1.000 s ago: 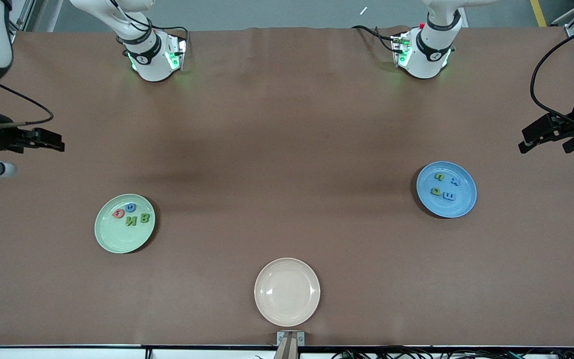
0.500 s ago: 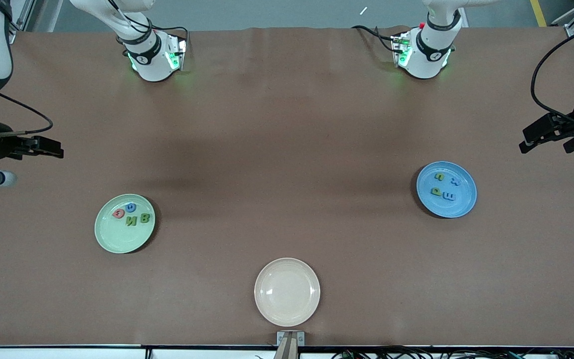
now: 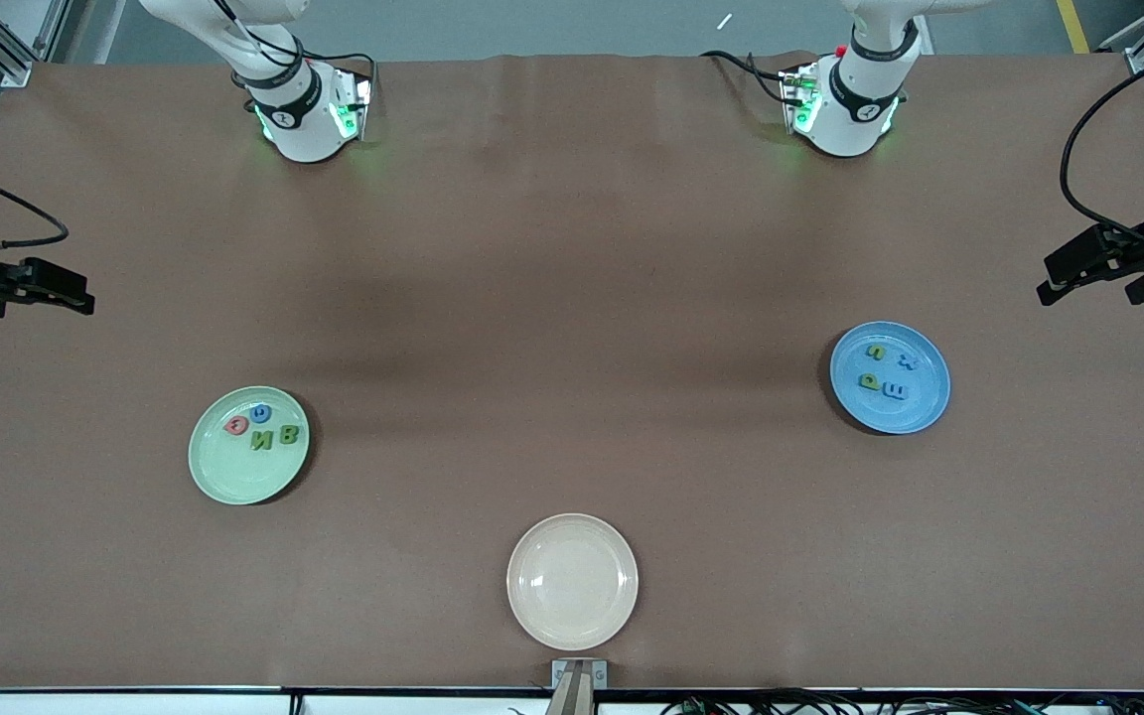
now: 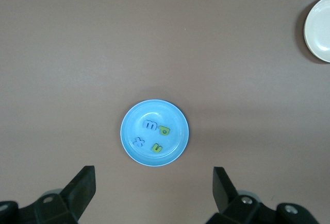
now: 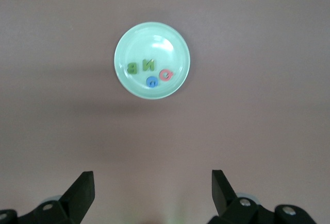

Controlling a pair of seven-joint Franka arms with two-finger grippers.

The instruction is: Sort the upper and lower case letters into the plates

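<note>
Nearest the camera, at six o'clock, sits the bare cream plate [image 3: 572,581]. At eight o'clock the green plate [image 3: 224,477] holds four letters [image 3: 262,427]; at three o'clock the blue plate [image 3: 915,417] holds four letters [image 3: 885,372]. Right pincer [image 3: 61,288] has retreated toward the tabletop [image 3: 572,298] edge, released; left pincer [image 3: 1093,268] waits, released. Sorting looks done.

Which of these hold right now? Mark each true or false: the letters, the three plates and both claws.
1. The mint green plate holds four letters. True.
2. The cream plate holds a red-orange letter. False: it holds nothing; the red-orange letter lies in the mint green plate.
3. The blue plate holds four letters, blue and green. True.
4. The left claw is shut on a letter. False: it is open and empty, over the table's end.
5. The right claw is over the blue plate. False: it is over bare table at the right arm's end.
</note>
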